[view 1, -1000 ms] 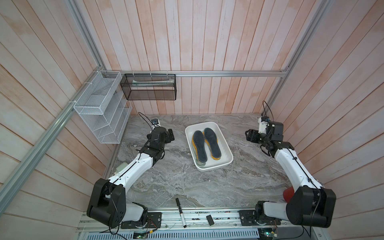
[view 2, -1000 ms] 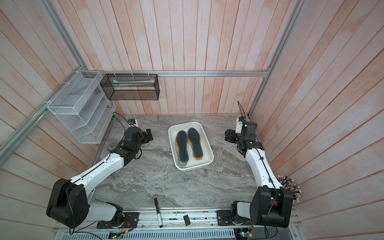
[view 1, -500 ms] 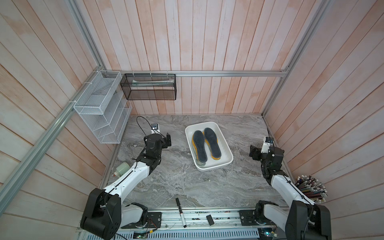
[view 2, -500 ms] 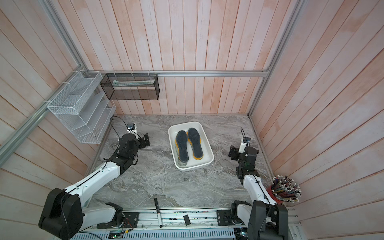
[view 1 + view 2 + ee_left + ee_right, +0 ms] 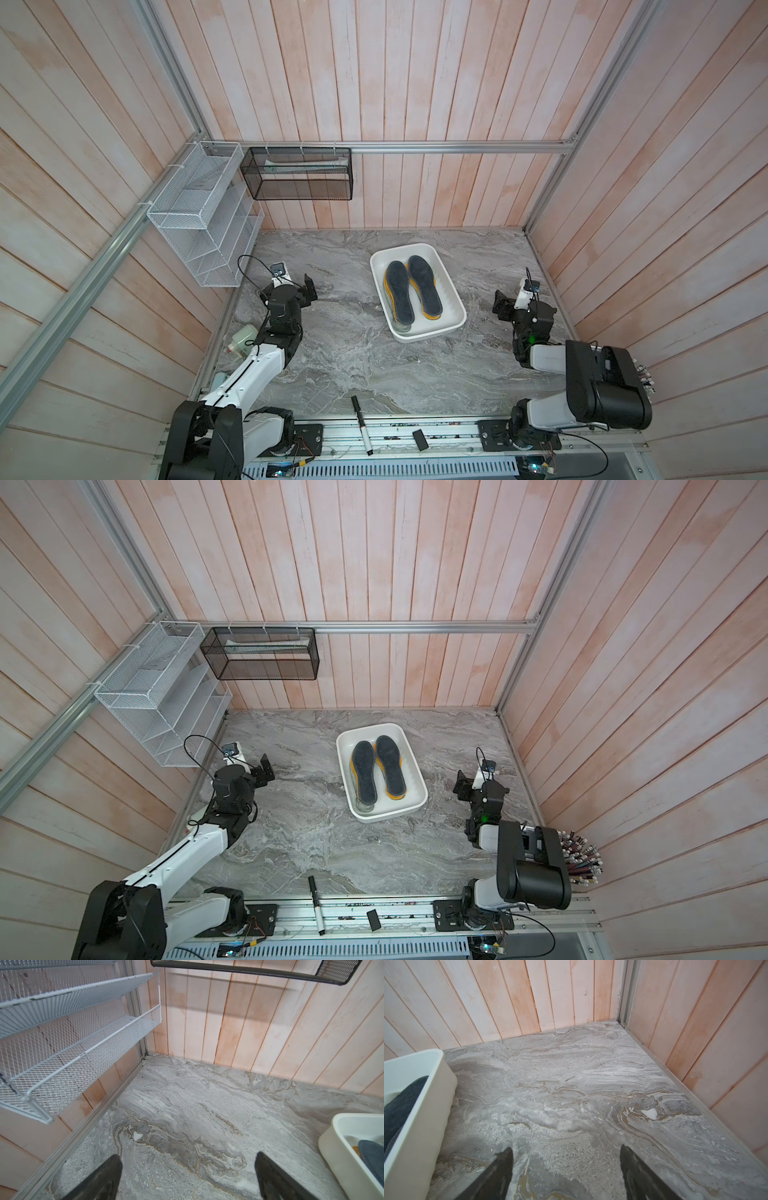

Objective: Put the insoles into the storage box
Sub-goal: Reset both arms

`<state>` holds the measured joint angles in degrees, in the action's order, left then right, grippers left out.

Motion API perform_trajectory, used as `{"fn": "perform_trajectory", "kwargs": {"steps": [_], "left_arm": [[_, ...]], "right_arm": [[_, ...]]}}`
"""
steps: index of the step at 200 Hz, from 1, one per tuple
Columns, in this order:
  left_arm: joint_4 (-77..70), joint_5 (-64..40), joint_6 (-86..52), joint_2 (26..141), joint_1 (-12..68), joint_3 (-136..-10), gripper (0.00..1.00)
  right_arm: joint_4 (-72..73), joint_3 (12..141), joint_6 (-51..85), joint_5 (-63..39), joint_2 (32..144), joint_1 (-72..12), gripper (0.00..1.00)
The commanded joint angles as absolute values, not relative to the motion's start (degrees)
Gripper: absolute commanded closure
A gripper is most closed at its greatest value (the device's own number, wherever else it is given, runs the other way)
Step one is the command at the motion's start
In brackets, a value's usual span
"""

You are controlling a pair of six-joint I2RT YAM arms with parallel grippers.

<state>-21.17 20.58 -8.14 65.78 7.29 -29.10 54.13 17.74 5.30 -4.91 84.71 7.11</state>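
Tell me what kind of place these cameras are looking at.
Most likely a robot data-collection cell, not a real room: plank walls box in a marble-look tabletop, aluminium framing runs along them, and a left arm and right arm are mounted on a rail at its front edge.

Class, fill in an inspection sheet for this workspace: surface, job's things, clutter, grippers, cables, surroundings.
Surface: grey marble tabletop, no insoles seen lying on it.
Job's things: insoles stacked inside the white storage box, dark grey ones on top, yellow edges beneath.
Clutter: marker across the front edge, small black block on the rail.
Grippers: left gripper and right gripper open, empty, flanking the box.
Cables: black cable loops at both wrists.
Surroundings: white wire rack, black mesh basket, plank walls.
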Motion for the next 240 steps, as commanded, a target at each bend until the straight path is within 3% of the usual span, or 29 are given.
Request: {"fn": "perform_trajectory", "kwargs": {"steps": [1,38,57,122,134,147,240], "left_arm": [[-28.79,18.21,-5.69,66.03,5.17,-26.44,0.0],[-39.78,15.2,-7.28,69.68,1.51,-20.86,0.0],[-46.58,13.11,-6.26,72.9,0.45,-18.27,0.0],[-68.82,5.16,-2.33,89.83,-0.96,-15.19,0.0],[-62.42,4.43,-2.66,87.63,-0.87,-16.27,0.0],[-67.45,4.44,-2.62,89.32,-0.97,-15.24,0.0],[-64.34,4.92,-2.55,88.26,-0.83,-16.0,0.0]], "right_arm": [[57.51,20.0,1.61,-1.7,85.75,3.65,0.18],[67.25,14.78,1.76,-0.37,86.49,3.17,0.14],[71.94,13.17,1.93,0.19,88.04,2.87,0.01],[67.94,14.39,1.41,0.0,86.82,2.87,0.01],[67.89,14.37,1.41,0.0,86.82,2.89,0.01],[67.93,14.41,1.41,0.0,86.84,2.86,0.01],[67.95,14.41,1.4,0.05,86.84,2.79,0.01]]}}
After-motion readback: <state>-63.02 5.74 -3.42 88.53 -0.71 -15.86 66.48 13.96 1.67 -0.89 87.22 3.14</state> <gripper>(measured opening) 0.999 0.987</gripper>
